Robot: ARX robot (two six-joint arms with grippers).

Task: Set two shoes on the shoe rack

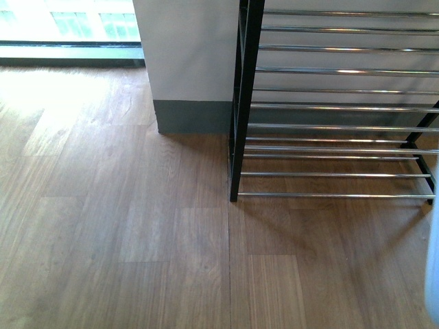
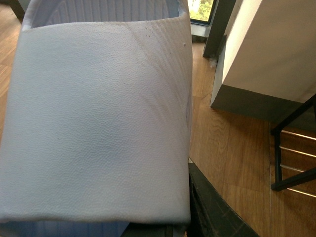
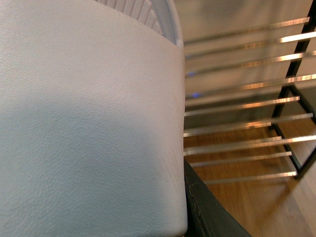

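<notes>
A pale blue slide [image 2: 98, 123] fills most of the left wrist view. My left gripper [image 2: 158, 228] is shut on it; one black finger [image 2: 212, 210] shows along its edge and the other is hidden. A second pale blue slide [image 3: 89, 123] fills the right wrist view, with my right gripper [image 3: 158, 231] shut on it and one black finger [image 3: 207, 215] beside it. In the front view only a pale blue sliver of slide [image 1: 433, 274] shows at the right edge. The shoe rack [image 1: 329, 110], black frame with chrome bars, stands ahead to the right; its bars [image 3: 247, 103] lie close behind the right slide.
A white pillar with a grey skirting [image 1: 192, 68] stands just left of the rack's black post [image 1: 240, 103]. A bright window [image 1: 68, 24] lies at the far left. Wood floor [image 1: 137, 233] spreads in front. The rack's corner [image 2: 291, 158] shows in the left wrist view.
</notes>
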